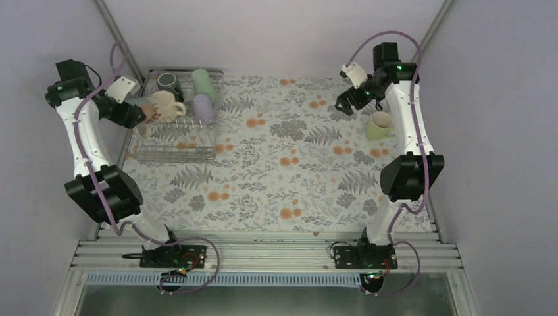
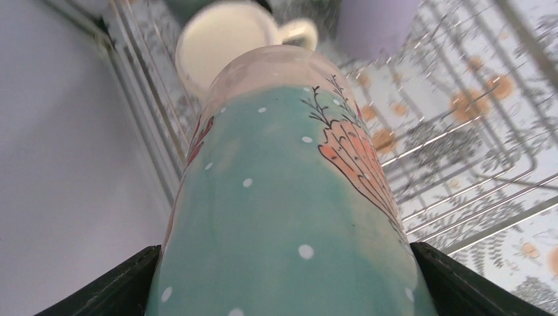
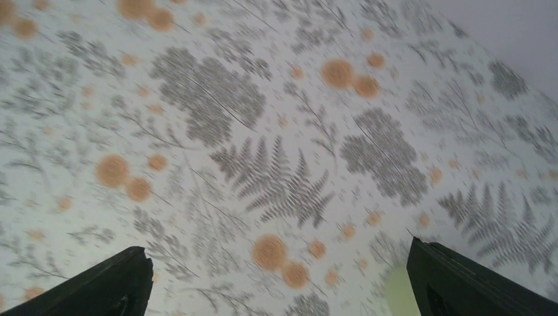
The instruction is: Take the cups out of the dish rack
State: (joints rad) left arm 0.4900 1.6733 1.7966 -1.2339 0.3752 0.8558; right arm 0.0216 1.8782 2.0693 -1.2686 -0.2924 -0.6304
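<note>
Left end effector (image 2: 284, 263): clenched on a teal-and-beige glazed ceramic cup with white dots and orange fan motifs (image 2: 276, 197), one finger on each flank of the body. The cup is over the left side of the silver wire dish rack (image 1: 174, 153). Cannot tell whether its base is clear of the wires.

Judgement: stiff, fairly heavy for its size, slick glaze, will chip if knocked on the prongs. A hold across the broad body looks sound. A lift straight off the prongs seems safest.

Just beyond the held cup, ahead of the fingers: cream-yellow ceramic mug with a loop handle (image 2: 227, 46), base toward the wrist camera. It is a close neighbour, so there is some risk of a clink. Best taken across the body, not by the handle.

Further ahead and to the right: lilac tumbler (image 2: 378, 23), blurred. At the far end of the rack: dark green-black mug (image 1: 170, 83) and mint-green tumbler (image 1: 202, 81). The handleless tumblers are probably lighter, with smooth walls that are likely slippery.

Right end effector (image 3: 278, 249): released, fingers spread wide, nothing between them, hanging over the floral-printed surface (image 1: 289, 171). The pale yellow-green cup (image 1: 380, 125) stands on that surface near it, on the side toward the arm's base, out of the rack.
</note>
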